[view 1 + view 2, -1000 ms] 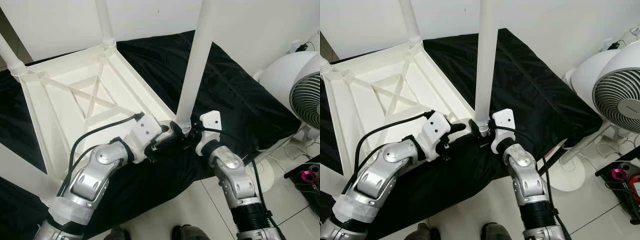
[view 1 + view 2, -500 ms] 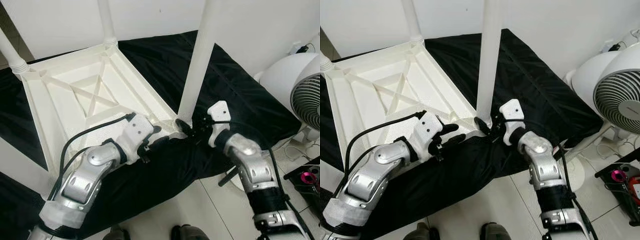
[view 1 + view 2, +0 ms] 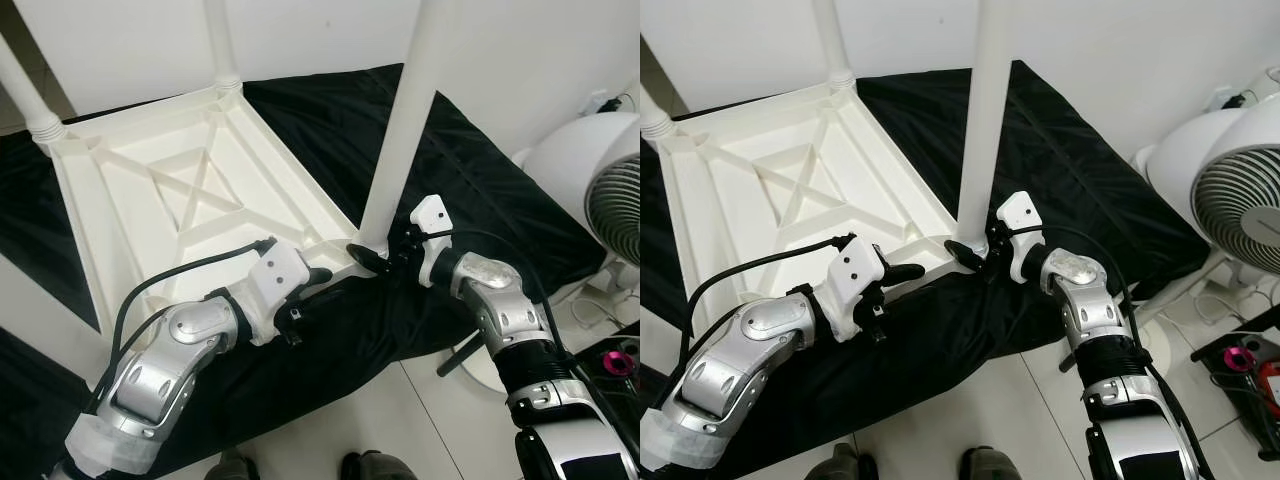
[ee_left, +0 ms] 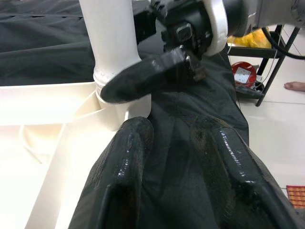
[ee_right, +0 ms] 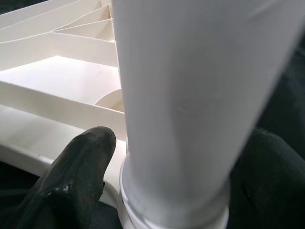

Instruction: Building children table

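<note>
The upside-down table [image 3: 150, 190] beside my left gripper [image 3: 318, 287] looks like smooth white plastic with a soft shine. The table leg [image 3: 405, 125] between my right gripper's [image 3: 975, 255] fingers is the same white plastic, smooth with a dull shine. Under my grippers lies a black cloth [image 3: 470, 190], thin, crinkled and a little shiny. My fingers [image 4: 128, 157] are black, glossy and slightly bumpy. My arms [image 3: 165, 365] are shiny silver metal. The floor [image 3: 400, 420] below me is pale, smooth, glossy tile.
</note>
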Controlling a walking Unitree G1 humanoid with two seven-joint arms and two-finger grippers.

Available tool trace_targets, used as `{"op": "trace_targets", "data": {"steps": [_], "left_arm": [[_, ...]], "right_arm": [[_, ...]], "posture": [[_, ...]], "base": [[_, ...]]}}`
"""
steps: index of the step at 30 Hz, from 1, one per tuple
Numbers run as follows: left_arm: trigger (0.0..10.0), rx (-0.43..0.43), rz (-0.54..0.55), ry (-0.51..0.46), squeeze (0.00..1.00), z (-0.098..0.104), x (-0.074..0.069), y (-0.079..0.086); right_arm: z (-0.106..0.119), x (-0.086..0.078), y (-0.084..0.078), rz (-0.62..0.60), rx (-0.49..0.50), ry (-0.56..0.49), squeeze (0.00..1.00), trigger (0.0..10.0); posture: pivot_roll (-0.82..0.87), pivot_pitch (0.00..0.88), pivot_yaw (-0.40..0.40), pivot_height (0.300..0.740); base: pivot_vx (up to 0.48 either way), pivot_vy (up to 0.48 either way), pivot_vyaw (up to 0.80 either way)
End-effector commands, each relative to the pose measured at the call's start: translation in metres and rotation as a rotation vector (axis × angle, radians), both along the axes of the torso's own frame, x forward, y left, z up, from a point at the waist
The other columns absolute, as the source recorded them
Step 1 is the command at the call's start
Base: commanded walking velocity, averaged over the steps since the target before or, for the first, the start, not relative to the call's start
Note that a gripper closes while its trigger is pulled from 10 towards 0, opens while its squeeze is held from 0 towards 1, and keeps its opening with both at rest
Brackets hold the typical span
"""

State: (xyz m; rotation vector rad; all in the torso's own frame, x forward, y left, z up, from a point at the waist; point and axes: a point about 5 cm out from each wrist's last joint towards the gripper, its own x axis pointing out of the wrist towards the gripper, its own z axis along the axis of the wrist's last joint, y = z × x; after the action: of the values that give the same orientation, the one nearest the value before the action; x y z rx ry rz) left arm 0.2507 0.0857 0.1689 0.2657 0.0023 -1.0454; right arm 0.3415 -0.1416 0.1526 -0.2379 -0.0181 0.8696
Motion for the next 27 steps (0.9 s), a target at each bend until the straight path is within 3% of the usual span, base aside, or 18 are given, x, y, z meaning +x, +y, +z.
{"op": "trace_targets", "data": {"steps": [1,3,4,5,7,8,9,17,18,22,27], "left_arm": [[10.0,0.004,-0.047,0.030,0.00,-0.003,-0.005,-0.003],[10.0,0.002,-0.047,0.030,0.00,-0.003,-0.005,-0.004],[10.0,-0.001,-0.048,0.031,0.00,-0.003,-0.006,-0.005],[10.0,-0.002,-0.049,0.032,0.00,-0.003,-0.006,-0.006],[10.0,-0.002,-0.050,0.033,0.00,-0.003,-0.006,-0.006],[10.0,-0.002,-0.049,0.033,0.00,-0.003,-0.007,-0.006],[10.0,-0.003,-0.048,0.033,0.00,-0.002,-0.006,-0.006],[10.0,0.000,-0.043,0.039,0.00,-0.002,-0.006,-0.006],[10.0,-0.001,-0.042,0.040,0.00,-0.002,-0.007,-0.005],[10.0,-0.001,-0.041,0.041,0.00,-0.002,-0.007,-0.006],[10.0,-0.001,-0.044,0.043,0.00,-0.002,-0.007,-0.007]], "right_arm": [[-0.002,0.002,0.006,0.020,-0.011,-0.007,0.00,10.0],[-0.002,0.003,0.007,0.021,-0.014,-0.012,0.00,10.0],[-0.002,0.005,0.007,0.020,-0.015,-0.013,0.00,8.7],[-0.002,0.005,0.008,0.021,-0.017,-0.022,0.00,5.0],[-0.002,0.006,0.008,0.024,-0.018,-0.028,0.00,5.0],[-0.002,0.006,0.008,0.025,-0.015,-0.029,0.00,1.7],[-0.002,0.005,0.008,0.027,-0.012,-0.027,0.00,0.0],[-0.011,0.000,0.005,0.022,0.024,-0.005,0.00,0.0],[-0.016,-0.004,0.007,0.016,0.019,-0.002,0.00,10.0],[-0.020,-0.008,0.009,-0.002,0.024,0.006,0.00,10.0],[-0.024,-0.010,0.013,-0.208,0.075,0.011,0.00,10.0]], "posture": [[-0.09,0.069,-0.018,0.740],[-0.09,0.068,-0.022,0.740],[-0.09,0.068,-0.022,0.740],[-0.09,0.070,-0.024,0.740],[-0.09,0.069,-0.024,0.740],[-0.09,0.070,-0.027,0.740],[-0.09,0.070,-0.027,0.740],[-0.10,0.075,-0.030,0.740],[-0.10,0.077,-0.028,0.740],[-0.10,0.078,-0.027,0.740],[-0.10,0.074,-0.033,0.740]], "base": [[0.000,0.000,0.00],[0.000,0.000,0.00],[0.000,0.000,0.00],[0.000,0.000,0.00],[0.000,0.000,0.00],[0.000,0.000,0.00],[0.000,0.000,0.00],[0.000,0.000,0.00],[0.000,0.000,0.00],[0.000,0.000,0.00],[0.000,0.000,0.00]]}}
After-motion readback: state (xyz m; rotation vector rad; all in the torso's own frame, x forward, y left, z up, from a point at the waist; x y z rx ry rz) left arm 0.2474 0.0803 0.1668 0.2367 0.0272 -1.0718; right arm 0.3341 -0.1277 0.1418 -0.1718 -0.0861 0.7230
